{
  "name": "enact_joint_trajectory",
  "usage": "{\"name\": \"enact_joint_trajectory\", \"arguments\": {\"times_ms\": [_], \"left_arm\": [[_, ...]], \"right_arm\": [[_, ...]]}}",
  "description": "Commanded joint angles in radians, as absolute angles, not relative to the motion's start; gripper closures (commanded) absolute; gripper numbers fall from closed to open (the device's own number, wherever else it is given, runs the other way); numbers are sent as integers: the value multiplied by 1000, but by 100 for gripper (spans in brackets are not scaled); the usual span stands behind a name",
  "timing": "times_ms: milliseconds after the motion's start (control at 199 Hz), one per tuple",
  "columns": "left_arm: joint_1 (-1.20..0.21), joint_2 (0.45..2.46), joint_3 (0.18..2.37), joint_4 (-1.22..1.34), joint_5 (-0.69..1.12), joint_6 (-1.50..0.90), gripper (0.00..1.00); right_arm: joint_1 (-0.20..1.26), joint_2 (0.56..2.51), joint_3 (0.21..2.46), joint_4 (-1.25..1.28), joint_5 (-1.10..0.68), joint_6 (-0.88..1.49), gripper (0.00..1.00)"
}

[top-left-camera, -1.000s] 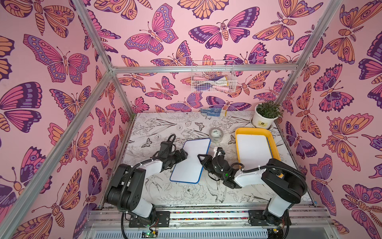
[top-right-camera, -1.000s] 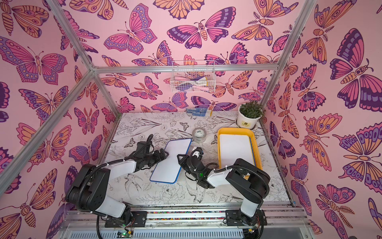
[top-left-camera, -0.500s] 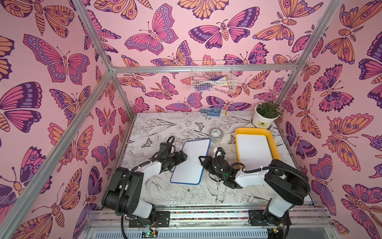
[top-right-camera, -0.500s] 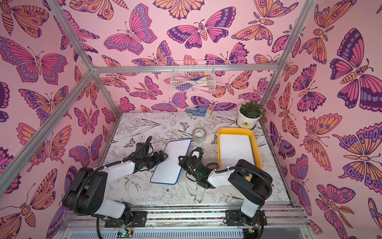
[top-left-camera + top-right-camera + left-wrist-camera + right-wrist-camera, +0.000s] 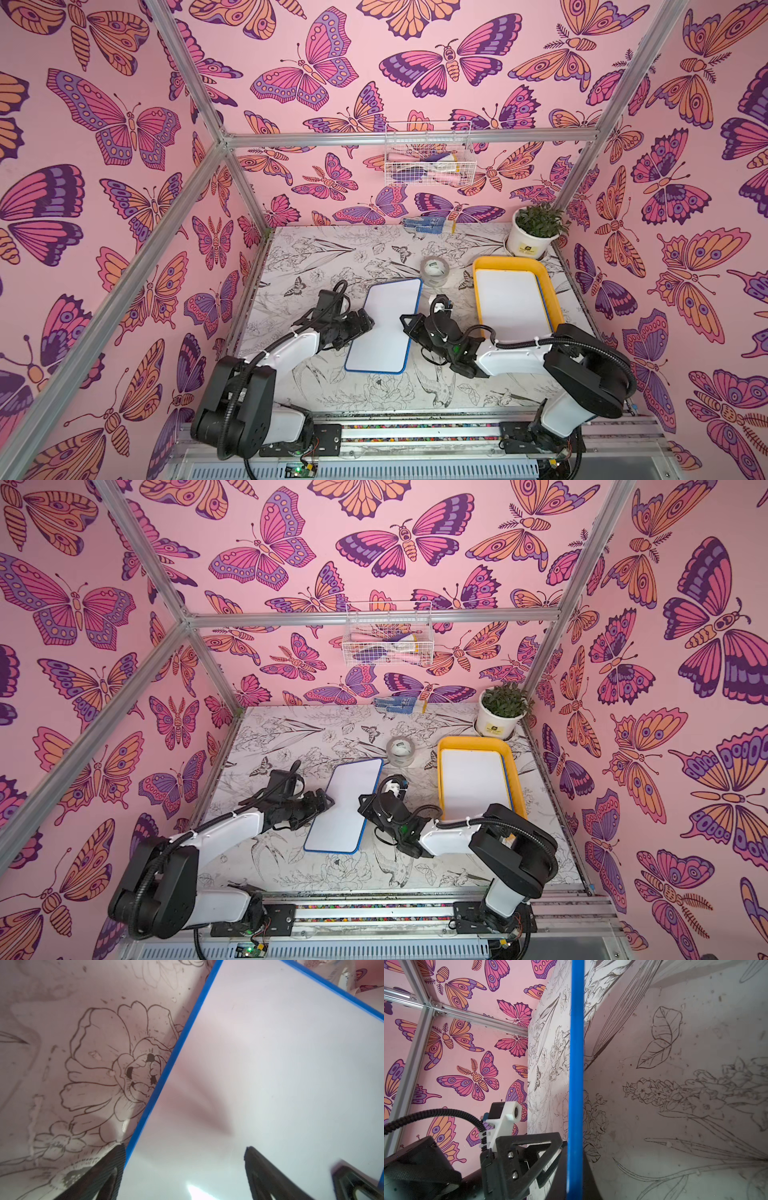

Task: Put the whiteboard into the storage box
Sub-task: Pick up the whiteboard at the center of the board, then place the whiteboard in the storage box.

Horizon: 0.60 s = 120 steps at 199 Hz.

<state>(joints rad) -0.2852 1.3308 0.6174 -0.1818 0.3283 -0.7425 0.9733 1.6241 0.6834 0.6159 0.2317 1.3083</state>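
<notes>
A blue-rimmed whiteboard (image 5: 386,328) (image 5: 345,808) lies mid-table, lengthwise front to back. My right gripper (image 5: 409,326) (image 5: 365,806) is shut on its right long edge; in the right wrist view the blue rim (image 5: 576,1064) runs straight between the jaws (image 5: 571,1157). My left gripper (image 5: 368,322) (image 5: 326,804) stands open at the board's left edge. In the left wrist view one of its fingers (image 5: 118,1159) is over the table and the other over the white face (image 5: 270,1064). To the right sits the yellow storage box (image 5: 505,262) (image 5: 473,741), with another whiteboard (image 5: 511,303) inside.
A roll of clear tape (image 5: 435,270) stands just behind the board. A potted plant (image 5: 534,232) is in the back right corner, behind the box. A white wire basket (image 5: 430,160) hangs on the back wall, with a blue item (image 5: 424,224) below it.
My right gripper's jaws have shut on the whiteboard's right edge. The board has shifted only slightly. The left gripper has stayed open at the left edge.
</notes>
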Motion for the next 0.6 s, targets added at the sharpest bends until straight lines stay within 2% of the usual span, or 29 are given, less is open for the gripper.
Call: {"name": "enact_joint_trajectory", "arguments": {"times_ms": [0, 140, 366, 597], "left_arm": [[-294, 1282, 626, -278, 289, -740, 9], [-306, 1203, 643, -326, 239, -731, 10], [-376, 1185, 702, -386, 163, -718, 11], [-495, 1231, 778, -409, 87, -715, 12]], "right_arm": [[979, 1531, 760, 558, 252, 1252, 100], [977, 1445, 833, 356, 256, 1150, 100], [924, 1286, 938, 53, 235, 958, 100], [664, 1087, 982, -207, 26, 817, 100]]}}
